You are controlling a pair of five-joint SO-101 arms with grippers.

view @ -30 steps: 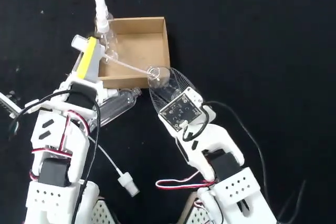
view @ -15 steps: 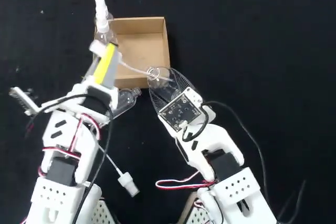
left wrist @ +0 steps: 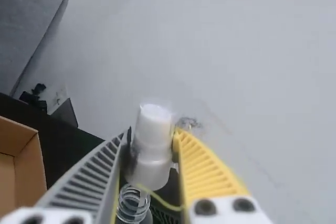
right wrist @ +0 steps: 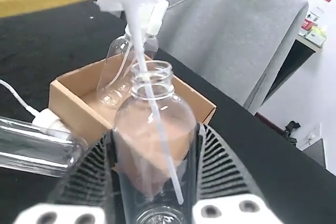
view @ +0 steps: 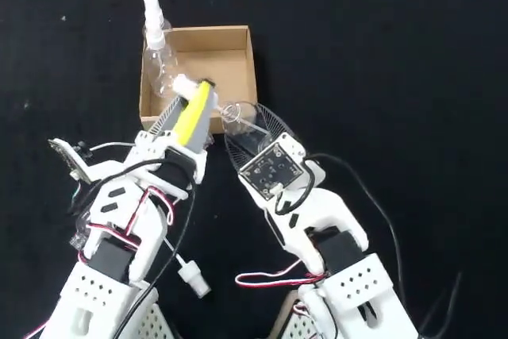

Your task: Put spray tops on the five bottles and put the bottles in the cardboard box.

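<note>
Left claw (left wrist: 151,136) is pinched tight on a white spray top (left wrist: 153,148), grey finger on one side and yellow on the other, so it's only as open as the cap is wide. The sprayer head pokes out past the fingertips. Its dip tube (right wrist: 157,129) runs on a slant down through the open neck of the clear bottle (right wrist: 152,85), with the tip deep inside. The cap itself sits up above the neck, not seated. That bottle is upright, neck up, with the right claw (right wrist: 155,132) squeezed round its belly. Just past both claws is the cardboard box (view: 252,61), and a capped bottle (view: 159,57) stands in its far corner, sprayer up. Beside the right claw, another bottle (right wrist: 31,148) lies on its side. A loose spray top (view: 193,279) lies on the black table (view: 397,77), well behind the left claw.
</note>
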